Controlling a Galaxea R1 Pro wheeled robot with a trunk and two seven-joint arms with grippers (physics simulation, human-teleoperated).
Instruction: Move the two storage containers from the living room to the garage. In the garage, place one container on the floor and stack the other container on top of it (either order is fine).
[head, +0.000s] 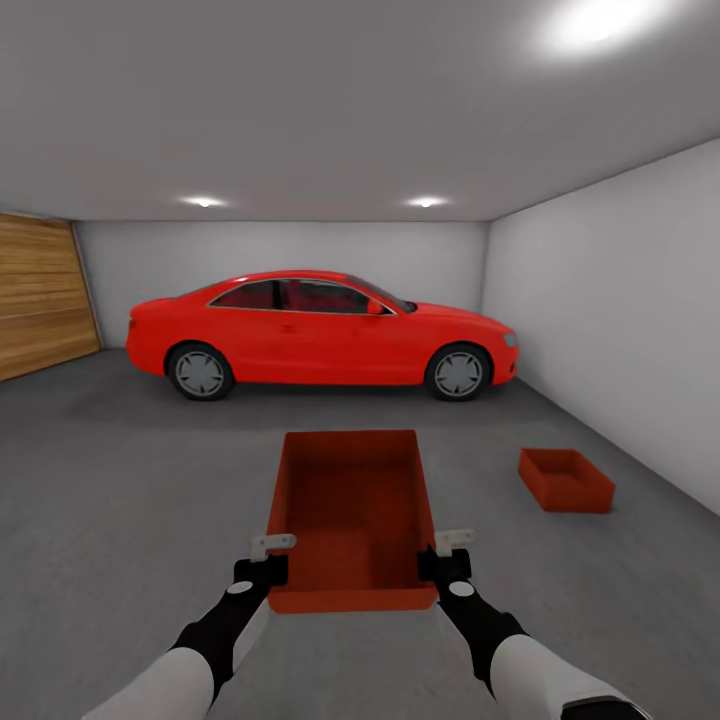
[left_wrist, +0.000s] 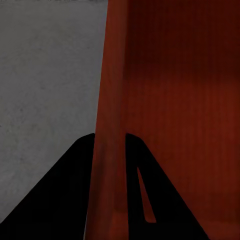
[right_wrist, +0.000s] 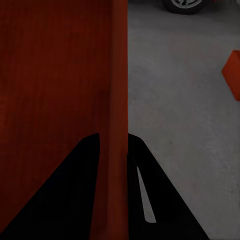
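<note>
Carried container: left gripper and right gripper each clenched on a side wall (level, for stacking); second container on floor near right wall.

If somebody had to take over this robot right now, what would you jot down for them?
Left gripper: jaws clamped on the left wall of the carried container.
Right gripper: jaws clamped on its right wall.
Second container sits on the garage floor, ahead to the right, near the white wall; red car beyond.
Done: both bins are in the garage.
Left: drive over and stack the carried bin on the other.
</note>
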